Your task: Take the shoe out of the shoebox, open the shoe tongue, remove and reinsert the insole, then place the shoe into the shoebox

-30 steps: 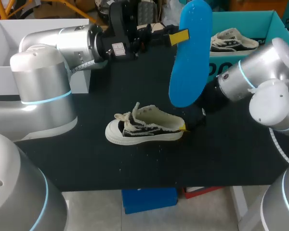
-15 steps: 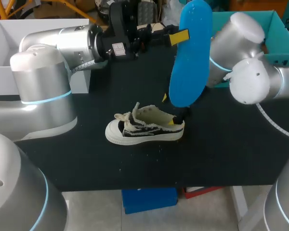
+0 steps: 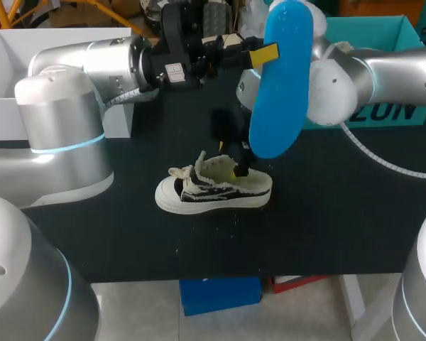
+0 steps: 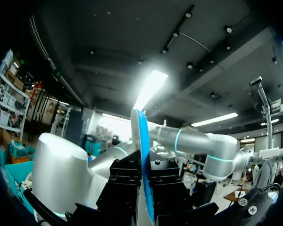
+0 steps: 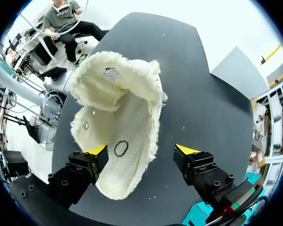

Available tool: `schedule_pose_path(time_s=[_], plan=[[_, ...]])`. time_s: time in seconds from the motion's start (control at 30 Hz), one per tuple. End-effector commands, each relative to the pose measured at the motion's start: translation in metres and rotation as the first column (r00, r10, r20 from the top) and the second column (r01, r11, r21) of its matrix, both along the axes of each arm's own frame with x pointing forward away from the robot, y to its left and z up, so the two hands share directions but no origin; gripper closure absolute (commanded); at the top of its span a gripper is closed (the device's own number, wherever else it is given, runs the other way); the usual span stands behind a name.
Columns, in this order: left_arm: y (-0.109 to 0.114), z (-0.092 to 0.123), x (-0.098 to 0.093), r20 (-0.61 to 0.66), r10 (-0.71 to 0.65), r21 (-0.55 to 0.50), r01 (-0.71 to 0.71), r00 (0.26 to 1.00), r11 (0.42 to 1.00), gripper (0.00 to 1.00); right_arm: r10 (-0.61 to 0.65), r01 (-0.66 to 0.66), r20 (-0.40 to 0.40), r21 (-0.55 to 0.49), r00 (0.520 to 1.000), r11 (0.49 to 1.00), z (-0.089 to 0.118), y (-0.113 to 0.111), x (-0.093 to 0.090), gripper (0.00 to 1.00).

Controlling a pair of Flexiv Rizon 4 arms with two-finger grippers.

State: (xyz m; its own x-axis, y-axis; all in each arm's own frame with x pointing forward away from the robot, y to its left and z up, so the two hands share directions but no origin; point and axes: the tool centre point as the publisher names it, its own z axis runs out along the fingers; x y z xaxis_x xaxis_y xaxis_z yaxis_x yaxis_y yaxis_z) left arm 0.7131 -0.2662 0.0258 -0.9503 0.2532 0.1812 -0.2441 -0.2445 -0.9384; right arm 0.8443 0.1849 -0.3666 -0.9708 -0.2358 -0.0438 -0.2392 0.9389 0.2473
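Two arms over the counter point(image 3: 326, 213). Left gripper point(image 3: 264, 54): fingers clamped on blue insole point(image 3: 280, 92), held upright in the air. Shoe point(image 3: 213, 188) stands mid-counter, outside teal shoebox point(image 3: 369, 28). Right gripper point(image 5: 141, 150) hangs above shoe's opening, fingers apart.

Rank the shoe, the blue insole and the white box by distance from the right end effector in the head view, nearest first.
1. The shoe, directly under the right end effector.
2. The blue insole, held up beside it.
3. The white box, at the table's far left.
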Motion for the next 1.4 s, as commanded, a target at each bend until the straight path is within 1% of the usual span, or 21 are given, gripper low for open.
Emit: schedule_pose_path(time_s=[0.03, 0.27, 0.47, 0.5, 0.57, 0.63, 0.67, 0.7, 0.77, 0.8, 0.83, 1.4], plan=[[0.0, -0.001, 0.0, 0.002, -0.001, 0.001, 0.001, 1.0, 1.0, 1.0, -0.002, 0.008, 0.034, -0.186, 0.999, 0.982, -0.003, 0.012, 0.005, 0.15], [0.0, -0.001, 0.0, 0.002, -0.001, 0.001, 0.001, 1.0, 1.0, 1.0, 0.006, -0.002, 0.022, -0.189, 1.0, 0.982, -0.007, 0.021, 0.005, 0.13], [0.0, -0.001, 0.0, 0.002, -0.001, 0.001, 0.001, 1.0, 1.0, 1.0, 0.004, -0.002, 0.014, -0.187, 1.0, 0.982, -0.012, 0.026, 0.002, 0.14], [0.0, -0.001, 0.0, 0.002, -0.001, 0.001, 0.001, 1.0, 1.0, 1.0, 0.004, -0.002, 0.013, -0.186, 1.0, 0.983, -0.013, 0.026, 0.001, 0.16], [0.0, -0.001, 0.0, 0.002, -0.001, 0.001, 0.001, 1.0, 1.0, 1.0, 0.006, -0.004, 0.01, -0.183, 1.0, 0.983, -0.015, 0.027, 0.001, 0.16], [0.0, -0.001, 0.0, 0.002, -0.001, 0.001, 0.001, 1.0, 1.0, 1.0, 0.007, -0.005, 0.009, -0.18, 1.0, 0.984, -0.016, 0.029, 0.0, 0.2], [0.0, -0.001, 0.0, 0.002, -0.001, 0.001, 0.001, 1.0, 1.0, 1.0, 0.007, -0.006, 0.009, -0.179, 1.0, 0.984, -0.017, 0.029, 0.0, 0.29], [0.0, -0.001, 0.0, 0.002, -0.001, 0.001, 0.001, 1.0, 1.0, 1.0, 0.008, -0.006, 0.009, -0.179, 1.0, 0.984, -0.018, 0.03, 0.0, 0.46], [0.0, -0.001, 0.0, 0.002, -0.001, 0.001, 0.001, 1.0, 1.0, 1.0, 0.009, -0.007, 0.011, -0.18, 1.0, 0.984, -0.021, 0.03, 0.0, 0.74], [0.0, -0.001, 0.0, 0.002, -0.001, 0.001, 0.001, 1.0, 1.0, 1.0, 0.009, -0.007, 0.011, -0.181, 1.0, 0.983, -0.024, 0.029, 0.0, 0.83], [0.0, -0.001, 0.0, 0.002, -0.001, 0.001, 0.001, 1.0, 1.0, 1.0, 0.009, -0.007, 0.011, -0.181, 1.0, 0.983, -0.024, 0.029, 0.0, 1.0], [0.0, -0.001, 0.0, 0.002, -0.001, 0.001, 0.001, 1.0, 1.0, 1.0, 0.009, -0.007, 0.011, -0.181, 1.0, 0.983, -0.024, 0.029, 0.0, 1.0]])
